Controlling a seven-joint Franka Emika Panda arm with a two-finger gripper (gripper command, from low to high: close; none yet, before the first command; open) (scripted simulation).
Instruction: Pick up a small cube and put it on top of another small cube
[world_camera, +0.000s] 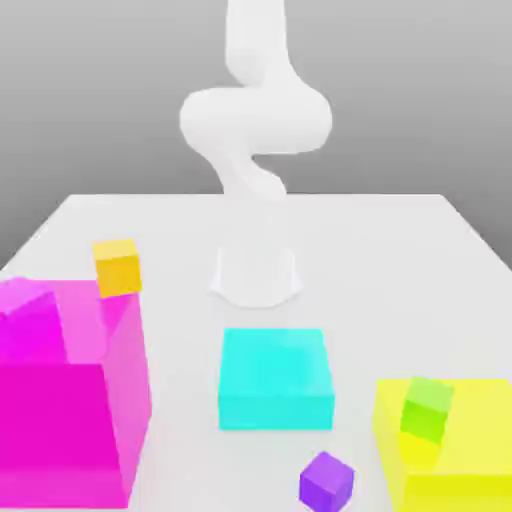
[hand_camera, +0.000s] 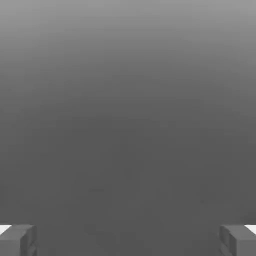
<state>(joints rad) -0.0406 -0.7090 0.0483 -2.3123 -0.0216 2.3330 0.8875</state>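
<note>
A white robot arm (world_camera: 255, 125) rises from its round base (world_camera: 256, 272) at the far middle of a white table (world_camera: 400, 260), its upper links curling above the surface. In the hand view the pincer (hand_camera: 128, 240) stands wide apart, 2 grey fingertips (hand_camera: 17, 240) at opposite edges of the picture with nothing between them, against a plain grey background.

The small purple cube (world_camera: 326, 481) sits on the table at the near edge, just in front of the big cyan block (world_camera: 276, 378) and slightly toward the exterior view's right, close beside the large yellow block (world_camera: 470, 450). A small green cube (world_camera: 427, 408) rests on top of that yellow block, at its corner nearest the cyan block.

The small orange-yellow cube (world_camera: 118, 266) stands well apart from the purple one, on the exterior view's left side, just behind the upper far corner of the large magenta block (world_camera: 65, 400). Whether it touches that block cannot be told. The cyan block lies between the arm's base and the purple cube.
</note>
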